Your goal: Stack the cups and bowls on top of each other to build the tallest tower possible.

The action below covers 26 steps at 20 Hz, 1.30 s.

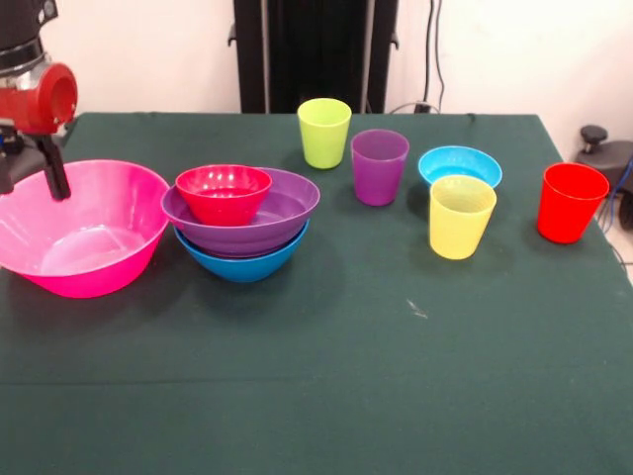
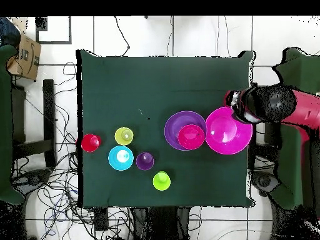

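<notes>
I see four cups standing apart, right of the tower (red bowl topmost). The end effector sits at the pink bowl rim, left; gripper open.

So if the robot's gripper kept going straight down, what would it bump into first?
Probably the pink bowl: the gripper points down at its near rim. Depth is hard to judge, so it might just miss.

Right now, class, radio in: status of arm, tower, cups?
Gripper at pink bowl's rim, open. Tower: three bowls nested. Four cups loose.
</notes>
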Available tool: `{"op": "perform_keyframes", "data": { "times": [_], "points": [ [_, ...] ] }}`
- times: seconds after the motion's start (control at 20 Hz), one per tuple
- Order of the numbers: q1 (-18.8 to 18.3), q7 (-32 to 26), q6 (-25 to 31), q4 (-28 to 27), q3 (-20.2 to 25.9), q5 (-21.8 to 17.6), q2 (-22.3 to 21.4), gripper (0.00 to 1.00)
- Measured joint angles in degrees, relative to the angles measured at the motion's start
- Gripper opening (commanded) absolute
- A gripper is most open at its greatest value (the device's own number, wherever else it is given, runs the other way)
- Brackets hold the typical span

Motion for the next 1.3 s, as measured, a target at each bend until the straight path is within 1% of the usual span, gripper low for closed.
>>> {"op": "perform_keyframes", "data": {
  "times": [0.25,0.45,0.95,1.3],
  "points": [
    [2.1,0.0,0.0,-2.1,-0.9,-0.4,1.7,1.00],
    [3.3,0.0,0.0,-2.3,-1.3,-0.4,2.4,1.00],
    [7.3,0.0,0.0,-2.6,-3.8,-0.3,2.7,1.00],
    [9.2,0.0,0.0,-4.6,-5.6,0.0,3.0,1.00]
  ]
}}
